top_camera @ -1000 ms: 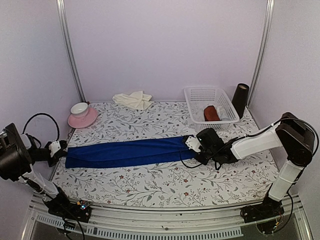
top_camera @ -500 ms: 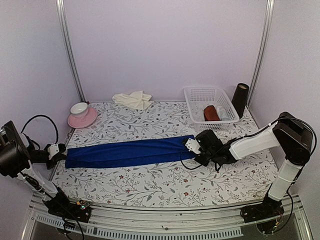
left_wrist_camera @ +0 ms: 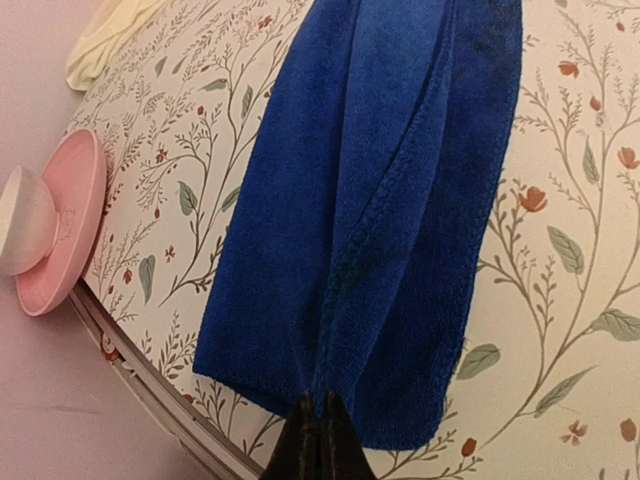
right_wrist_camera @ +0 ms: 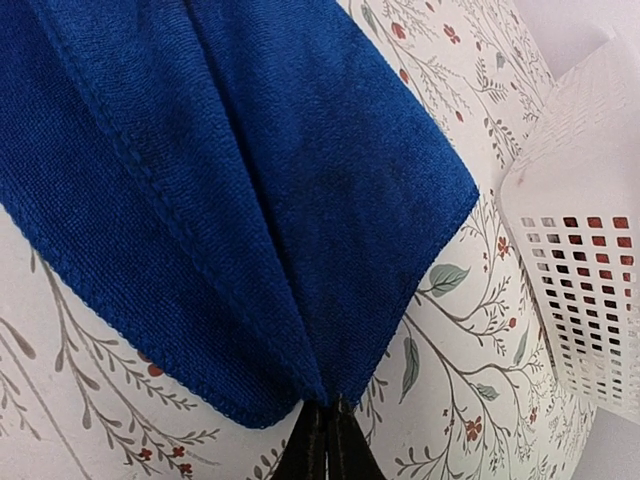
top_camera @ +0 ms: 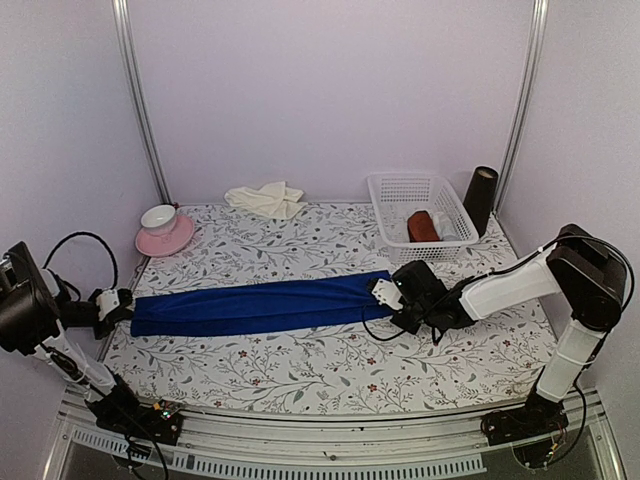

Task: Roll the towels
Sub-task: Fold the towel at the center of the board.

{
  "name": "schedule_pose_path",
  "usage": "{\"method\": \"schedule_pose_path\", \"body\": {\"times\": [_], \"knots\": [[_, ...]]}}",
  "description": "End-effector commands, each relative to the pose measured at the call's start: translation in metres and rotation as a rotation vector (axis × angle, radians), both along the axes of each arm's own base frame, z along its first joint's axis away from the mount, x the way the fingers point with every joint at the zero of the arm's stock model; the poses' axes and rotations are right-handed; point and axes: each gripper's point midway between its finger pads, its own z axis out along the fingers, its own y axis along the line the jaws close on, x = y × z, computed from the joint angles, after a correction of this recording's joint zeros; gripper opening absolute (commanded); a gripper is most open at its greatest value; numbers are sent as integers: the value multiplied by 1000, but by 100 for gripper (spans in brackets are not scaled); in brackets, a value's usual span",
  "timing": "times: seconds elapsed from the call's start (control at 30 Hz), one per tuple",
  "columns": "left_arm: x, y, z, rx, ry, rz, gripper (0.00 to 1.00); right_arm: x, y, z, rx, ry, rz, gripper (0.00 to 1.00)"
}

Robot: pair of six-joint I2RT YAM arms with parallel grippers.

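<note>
Tools: left tool [top_camera: 118,303] fully closed, pinching left end of blue towel [top_camera: 260,305]; right tool [top_camera: 385,292] fully closed, pinching right end. Towel folded into long strip, flat across surface [top_camera: 330,370] between them. Step judged: straightening strip; rolling not yet begun. Next move likely needs one end curled over evenly. Cream towel [top_camera: 265,198] crumpled at far edge, untouched. No readable writing.

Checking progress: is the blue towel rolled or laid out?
Laid out, folded lengthwise: blue towel lies as one long flat strip, no roll.
</note>
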Motion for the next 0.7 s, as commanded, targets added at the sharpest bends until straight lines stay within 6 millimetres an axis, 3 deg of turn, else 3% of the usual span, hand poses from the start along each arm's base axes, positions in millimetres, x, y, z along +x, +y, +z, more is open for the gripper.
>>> {"method": "schedule_pose_path", "body": {"times": [0.0,0.07,0.17,0.2,0.27,0.47,0.67], "knots": [[-12,21,-13,-21,11,103,1,-8,3,-4,-9,37,38,1],[-13,20,-16,-10,16,96,15,-11,6,-8,-10,61,54,2],[-13,22,-16,1,21,99,49,-14,11,-9,-6,89,71,9],[-13,24,-16,-1,23,106,61,-15,12,-6,1,96,78,19],[-10,27,-13,-5,24,122,76,-17,14,0,14,100,83,41],[4,42,5,-34,4,191,97,-22,20,27,92,95,95,67],[18,61,21,-44,-20,272,97,-23,19,53,186,108,76,86]]}}
